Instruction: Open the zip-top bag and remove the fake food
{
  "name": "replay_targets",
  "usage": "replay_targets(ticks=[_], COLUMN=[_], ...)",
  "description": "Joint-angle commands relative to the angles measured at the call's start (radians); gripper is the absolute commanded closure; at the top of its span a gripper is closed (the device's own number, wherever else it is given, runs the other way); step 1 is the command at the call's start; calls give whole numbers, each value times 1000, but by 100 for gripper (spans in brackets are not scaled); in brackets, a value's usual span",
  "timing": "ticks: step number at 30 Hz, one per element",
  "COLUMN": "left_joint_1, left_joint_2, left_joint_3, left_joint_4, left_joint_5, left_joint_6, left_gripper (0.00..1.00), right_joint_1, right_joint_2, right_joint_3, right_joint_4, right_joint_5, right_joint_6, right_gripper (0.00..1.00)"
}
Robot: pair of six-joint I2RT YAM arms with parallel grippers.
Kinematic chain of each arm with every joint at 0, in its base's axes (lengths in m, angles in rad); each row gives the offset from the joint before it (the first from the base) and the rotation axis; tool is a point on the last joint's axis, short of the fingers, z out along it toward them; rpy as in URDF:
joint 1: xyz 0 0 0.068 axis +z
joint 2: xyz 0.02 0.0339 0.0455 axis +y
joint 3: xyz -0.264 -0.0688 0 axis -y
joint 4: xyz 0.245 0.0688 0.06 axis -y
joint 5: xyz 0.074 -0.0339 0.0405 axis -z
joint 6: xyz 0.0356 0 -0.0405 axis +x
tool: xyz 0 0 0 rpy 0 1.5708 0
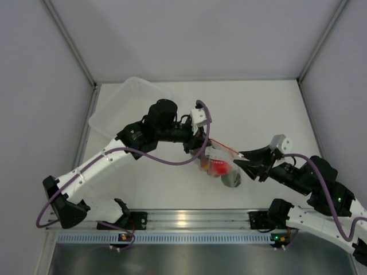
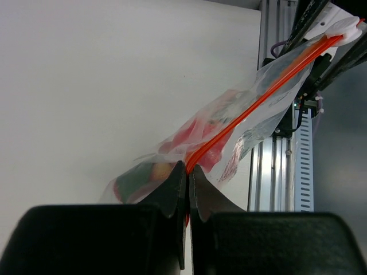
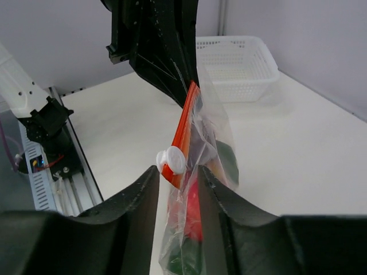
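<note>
Clearly the step in hand is running the slider along the zip. The left gripper (image 2: 187, 172) is clamped tight on the orange zip strip (image 2: 258, 100) at one end of the zip-top bag (image 1: 217, 161). The bag hangs stretched between the two arms over the near middle of the table (image 1: 264, 109), with the fake food (image 3: 193, 220) bunched in its sagging belly. The right gripper (image 3: 179, 184) has its jaws partly apart on either side of the white slider (image 3: 172, 160) at the strip's other end, and a gap shows, so I judge nothing is pinched yet. To do this well, those jaws should close squarely on the slider alone, not on the film beneath, then draw it straight along the strip toward the left gripper, which serves as anchor. A pull off that line would likely twist the bag or slip the tab. Room is fair, with bare table behind and to the right and the white tub (image 1: 123, 109) well apart at the far left. The aluminium rail (image 1: 183, 217) lies near the bag, though, and the slider's travel ends at the left fingers.
</note>
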Motion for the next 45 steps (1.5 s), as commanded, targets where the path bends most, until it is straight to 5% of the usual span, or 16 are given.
replay_targets(ticks=[1,13,20,45], left_joint_1=[1,28,30,36], left_joint_2=[-27,12,15,44], left_joint_3=[50,87,83,60], left_joint_4=[48,47,47,47], left_joint_5=[45,73,110,137], left_joint_6=[-42,-82,-83,-94], left_gripper=[100,100,100,100], right_joint_1=[-11,-11,-11,-11], right_joint_2=[4,-28,-13,36], right_joint_3=[0,11,21,72], right_joint_4=[108,102,108,79], right_joint_5=[3,-64,-38,-52], right_joint_6=[-48,-83,-74,-71], right_gripper=[68,98,88,100])
